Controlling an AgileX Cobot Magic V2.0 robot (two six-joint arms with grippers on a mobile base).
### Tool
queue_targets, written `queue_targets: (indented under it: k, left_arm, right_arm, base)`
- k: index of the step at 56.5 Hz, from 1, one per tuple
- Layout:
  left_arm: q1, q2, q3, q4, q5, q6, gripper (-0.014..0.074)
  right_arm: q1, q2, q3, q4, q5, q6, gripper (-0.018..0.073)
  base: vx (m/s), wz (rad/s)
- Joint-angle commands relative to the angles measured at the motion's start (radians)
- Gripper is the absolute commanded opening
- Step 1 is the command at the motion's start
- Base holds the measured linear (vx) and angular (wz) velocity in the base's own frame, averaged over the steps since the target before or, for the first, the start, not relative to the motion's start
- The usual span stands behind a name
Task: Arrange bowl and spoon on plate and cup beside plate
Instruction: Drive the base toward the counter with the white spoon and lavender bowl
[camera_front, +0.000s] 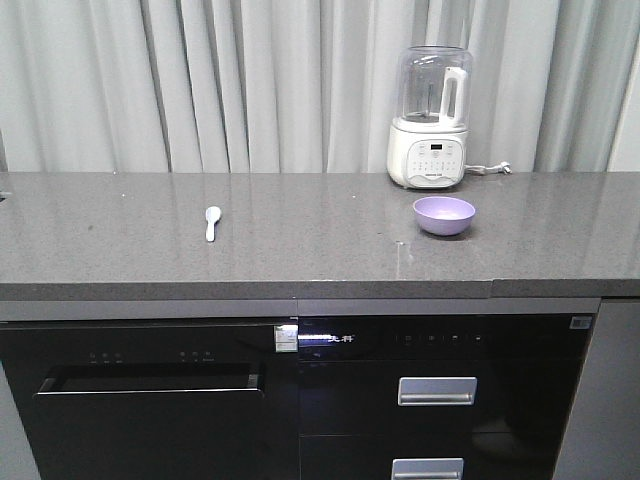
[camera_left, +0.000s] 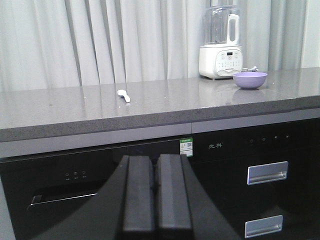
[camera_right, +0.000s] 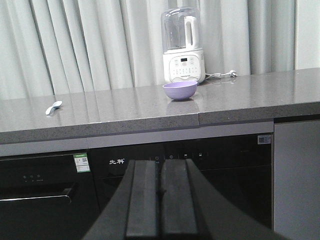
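Observation:
A lavender bowl (camera_front: 444, 214) sits empty on the grey countertop (camera_front: 300, 235), right of centre, just in front of the blender. It shows too in the left wrist view as the bowl (camera_left: 250, 79) and in the right wrist view as the bowl (camera_right: 180, 90). A small white spoon (camera_front: 212, 222) lies on the counter left of centre, far from the bowl; the spoon (camera_left: 123, 95) and the spoon (camera_right: 53, 107) appear in both wrist views. The plate and the cup are out of view. My left gripper (camera_left: 155, 159) and right gripper (camera_right: 160, 163) are shut and empty, above counter height in front of the cabinets.
A white blender (camera_front: 431, 120) with a clear jug stands at the back of the counter, its cord (camera_front: 490, 169) trailing right. Grey curtains hang behind. Under the counter are a black dishwasher front (camera_front: 150, 390) and drawers with silver handles (camera_front: 437, 390).

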Motion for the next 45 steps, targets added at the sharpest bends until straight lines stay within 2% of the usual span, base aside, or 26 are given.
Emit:
queue_targets:
  k: [1, 45]
  left_arm:
    - [0.001, -0.016, -0.026, -0.01, -0.078, 0.0, 0.0]
    - [0.001, -0.016, -0.026, -0.01, -0.078, 0.0, 0.0]
  right_arm:
    - [-0.006, -0.005, 0.002, -0.009, -0.089, -0.002, -0.0006]
    - [-0.006, -0.005, 0.002, -0.009, -0.089, -0.002, -0.0006]
  base:
    - [0.0, 0.0]
    - [0.0, 0.0]
